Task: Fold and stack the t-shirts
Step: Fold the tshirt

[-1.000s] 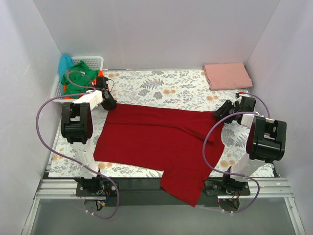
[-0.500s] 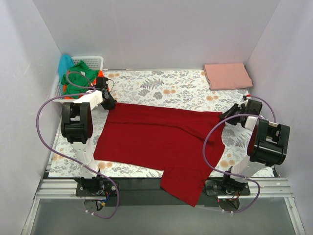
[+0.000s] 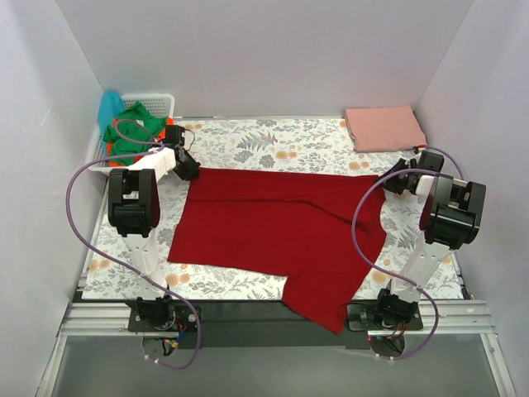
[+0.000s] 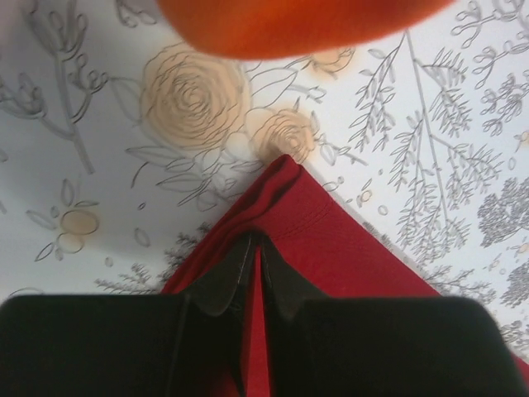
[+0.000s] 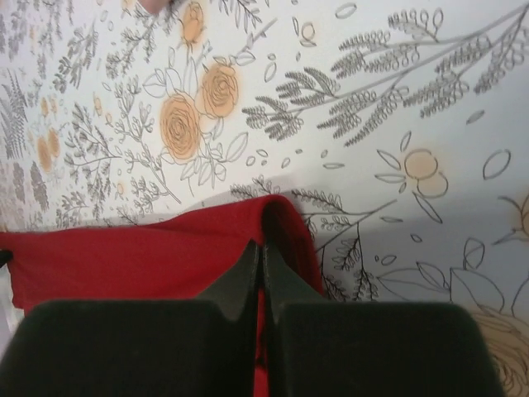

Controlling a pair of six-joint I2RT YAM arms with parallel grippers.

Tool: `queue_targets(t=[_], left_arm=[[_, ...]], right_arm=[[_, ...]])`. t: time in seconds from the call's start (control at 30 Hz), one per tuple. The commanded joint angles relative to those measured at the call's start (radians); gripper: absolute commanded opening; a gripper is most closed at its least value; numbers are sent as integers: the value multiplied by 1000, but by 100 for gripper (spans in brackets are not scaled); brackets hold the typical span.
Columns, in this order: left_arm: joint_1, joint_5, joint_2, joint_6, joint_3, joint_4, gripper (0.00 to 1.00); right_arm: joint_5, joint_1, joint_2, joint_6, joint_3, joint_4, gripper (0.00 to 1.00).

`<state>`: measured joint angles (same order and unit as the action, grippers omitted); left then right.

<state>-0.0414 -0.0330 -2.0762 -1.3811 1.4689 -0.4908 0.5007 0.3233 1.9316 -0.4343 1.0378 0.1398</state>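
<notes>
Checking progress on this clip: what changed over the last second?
The left hand and right hand closed on the red shirt at its far corners and dragged it away from the near edge and rightward; less now hangs off the table. The folded pink shirt and basket did not move.

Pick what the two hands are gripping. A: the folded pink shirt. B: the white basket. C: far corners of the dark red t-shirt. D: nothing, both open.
C: in the wrist views the left hand and the right hand are each shut on a far corner of the dark red t-shirt.
</notes>
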Motion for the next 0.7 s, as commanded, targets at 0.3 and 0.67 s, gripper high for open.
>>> queue_targets(t=[0.3,0.67], left_arm=[[9,-45,-50,30,110,-23,22],[-44,-56,296,74,-7,-35,74]], right_arm=[[-53,0,-147,11,-31,-34,8],[-436,-269,-502,232,-67,-361,50]])
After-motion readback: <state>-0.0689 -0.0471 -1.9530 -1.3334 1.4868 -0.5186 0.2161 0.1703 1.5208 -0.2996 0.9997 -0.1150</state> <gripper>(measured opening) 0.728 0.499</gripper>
